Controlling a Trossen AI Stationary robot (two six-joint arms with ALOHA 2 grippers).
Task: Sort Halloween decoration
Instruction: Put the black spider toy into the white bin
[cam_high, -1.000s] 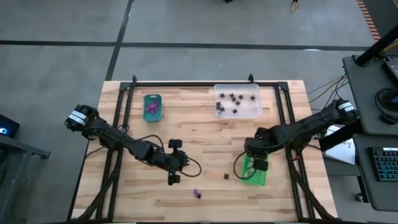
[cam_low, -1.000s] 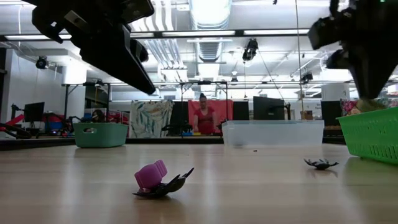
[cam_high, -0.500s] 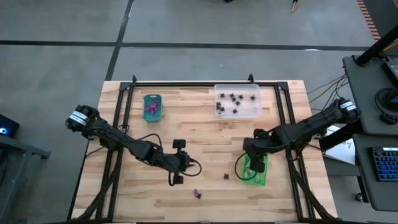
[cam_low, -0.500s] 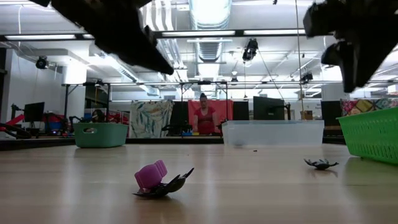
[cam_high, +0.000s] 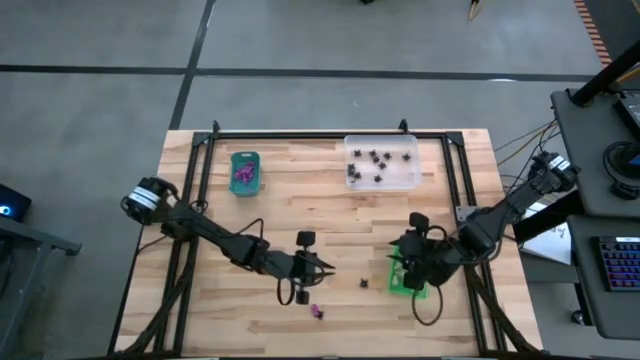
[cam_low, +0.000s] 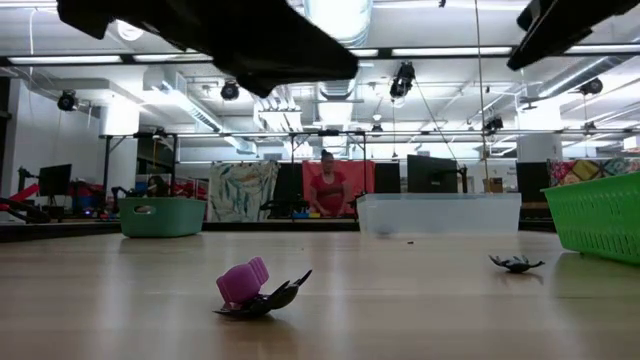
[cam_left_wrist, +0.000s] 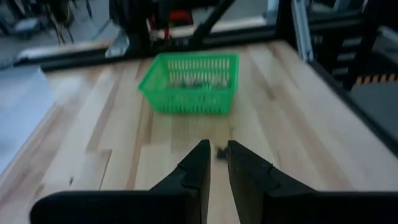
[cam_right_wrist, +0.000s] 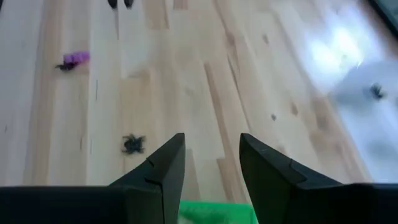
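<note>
Fingers of the left gripper (cam_left_wrist: 216, 163) are sitting almost together, seemingly empty, with a black trinket (cam_left_wrist: 220, 151) lying just beyond them on the counter (cam_high: 330, 215). Right gripper (cam_right_wrist: 211, 163) fingers are standing apart above the green basket (cam_high: 403, 280), purple trinket (cam_right_wrist: 74, 60) well apart.

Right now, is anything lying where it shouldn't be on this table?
Yes. Three trinkets lie loose on the bare wood outside every tray: a purple trinket with a black one against it near the front edge, and another black trinket just left of the green tray.
</note>
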